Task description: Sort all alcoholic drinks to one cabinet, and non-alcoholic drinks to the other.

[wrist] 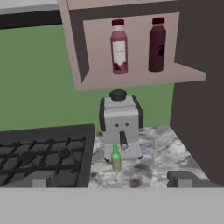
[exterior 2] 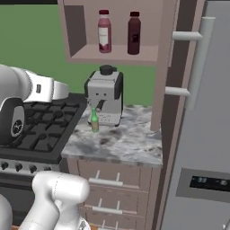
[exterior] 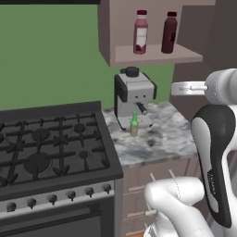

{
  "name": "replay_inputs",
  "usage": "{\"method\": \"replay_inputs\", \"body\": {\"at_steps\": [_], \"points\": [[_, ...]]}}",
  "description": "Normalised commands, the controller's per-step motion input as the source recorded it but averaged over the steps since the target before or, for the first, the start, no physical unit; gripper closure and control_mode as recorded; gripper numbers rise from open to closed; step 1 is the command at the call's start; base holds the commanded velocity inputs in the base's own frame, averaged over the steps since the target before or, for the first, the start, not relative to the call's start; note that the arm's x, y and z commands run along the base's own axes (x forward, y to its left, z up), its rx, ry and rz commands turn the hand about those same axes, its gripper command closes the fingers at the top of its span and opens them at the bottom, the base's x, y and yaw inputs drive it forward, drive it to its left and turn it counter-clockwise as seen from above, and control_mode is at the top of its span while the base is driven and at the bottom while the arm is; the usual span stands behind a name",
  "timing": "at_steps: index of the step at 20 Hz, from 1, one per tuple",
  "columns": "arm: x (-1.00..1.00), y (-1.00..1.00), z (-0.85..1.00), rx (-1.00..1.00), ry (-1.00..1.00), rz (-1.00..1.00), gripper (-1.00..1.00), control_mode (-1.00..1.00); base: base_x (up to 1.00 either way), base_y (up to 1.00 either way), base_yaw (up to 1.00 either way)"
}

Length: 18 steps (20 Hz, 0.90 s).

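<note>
Two wide bottles, pink (wrist: 119,47) and maroon (wrist: 157,44), upright in open cabinet (wrist: 135,78) above coffee machine (wrist: 121,124). Green bottle (wrist: 116,157) on surface (wrist: 157,164) just in front of machine. Jaws wide open, empty.

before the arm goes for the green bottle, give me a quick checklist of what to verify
1. Green bottle upright on the counter: ok.
2. Bottle stands apart from the coffee machine behind it: cannot tell, very close.
3. Gripper open, fingers empty: ok.
4. Pink bottle and maroon bottle already on the open cabinet shelf: ok.
5. Amber bottle located: cannot tell.
6. Gripper near the green bottle: not ok, well short of it.
</note>
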Motion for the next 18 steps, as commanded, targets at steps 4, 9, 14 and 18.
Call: {"method": "replay_inputs", "body": {"at_steps": [4,9,14,18], "points": [[0.00,0.00,0.00,0.00,0.00,0.00,-1.00,1.00,0.33,0.21,-0.01],[0.00,0.00,0.00,0.00,0.00,0.00,-1.00,1.00,0.30,0.19,-0.01],[0.00,0.00,0.00,0.00,0.00,0.00,-1.00,1.00,0.29,0.18,-0.01],[0.00,0.00,0.00,0.00,0.00,0.00,-1.00,1.00,0.25,0.16,-0.01]]}}
